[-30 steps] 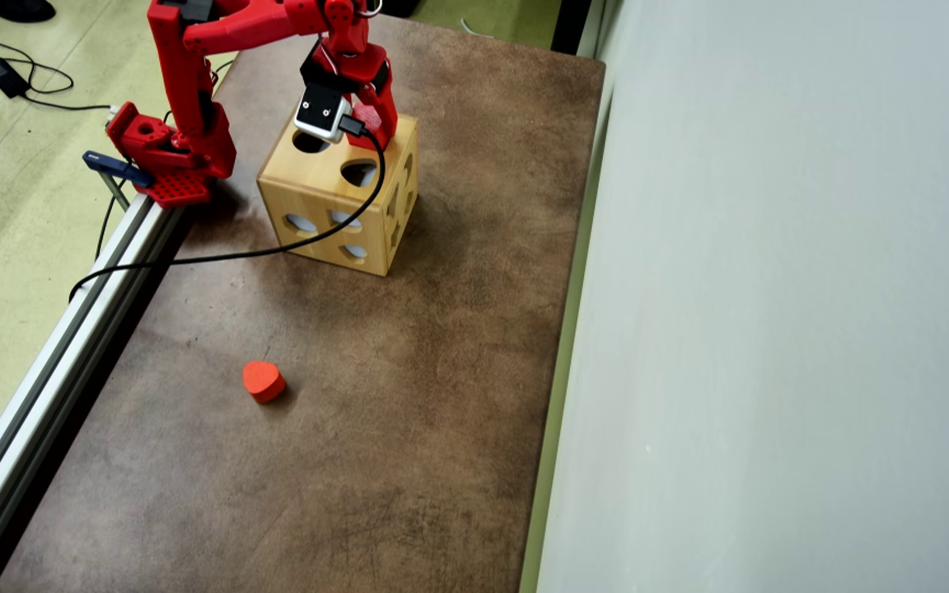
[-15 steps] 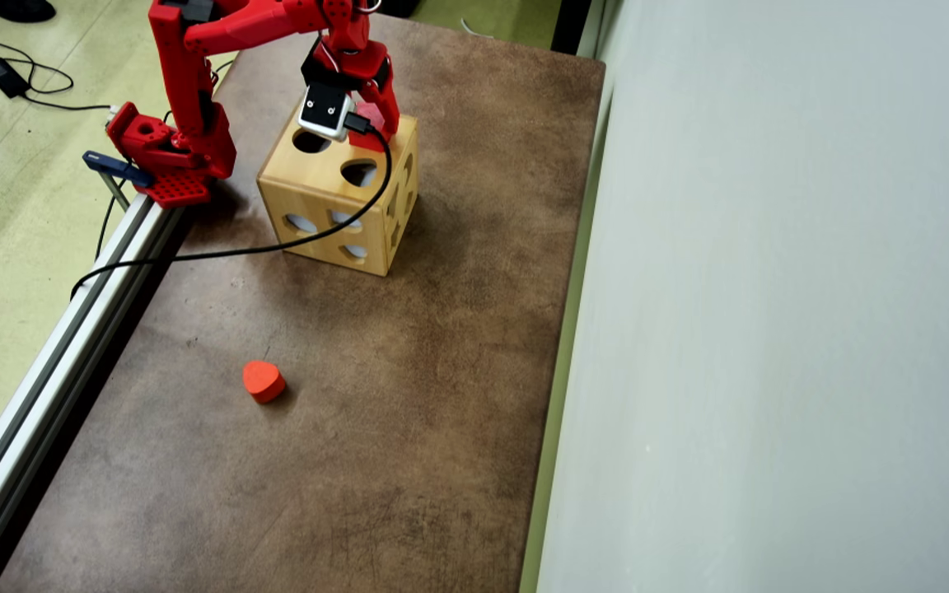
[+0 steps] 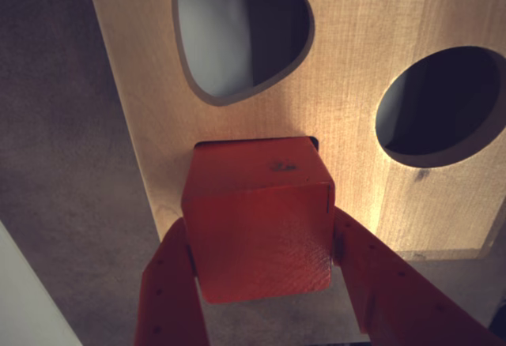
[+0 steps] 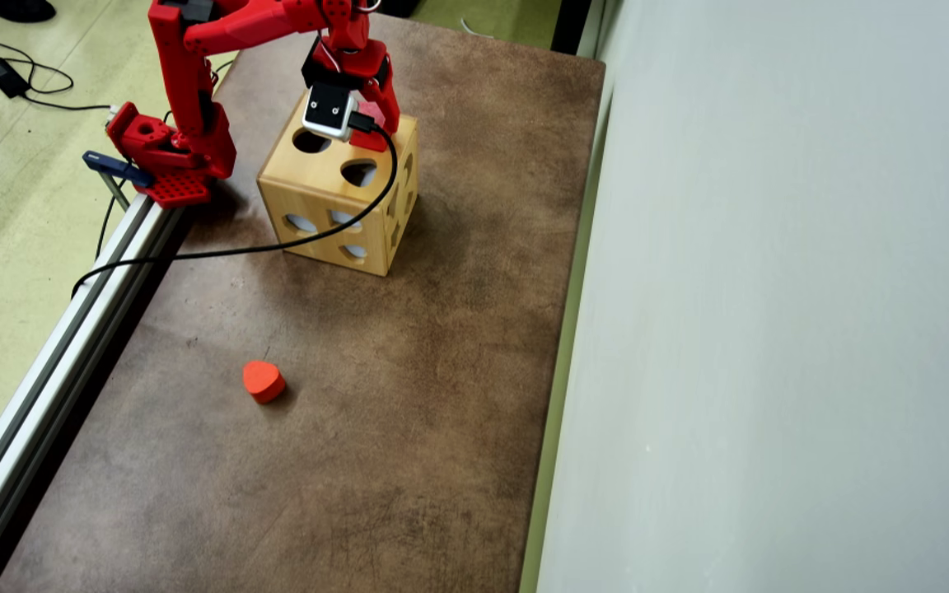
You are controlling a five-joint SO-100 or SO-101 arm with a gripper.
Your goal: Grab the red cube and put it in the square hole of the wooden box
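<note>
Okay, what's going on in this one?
The red arm's gripper holds the red cube between its fingers, right over the square hole in the top of the wooden box. The cube covers most of the hole and is not yet dropped in. An orange rounded-triangle block lies apart on the table.

The overhead view was evenly and brightly lit, sharp across the frame, with soft shadows falling to the lower right of the wooden box (image 4: 334, 202) on the brown desk (image 4: 343, 428). The pale wall (image 4: 771, 329) on the right looked washed out. The wrist view was dim and warm-toned, with a bright glowing patch on the box face (image 3: 356, 148) at centre right. The red cube (image 3: 257, 220) sat slightly soft in focus, and the frame's corners darkened.
</note>
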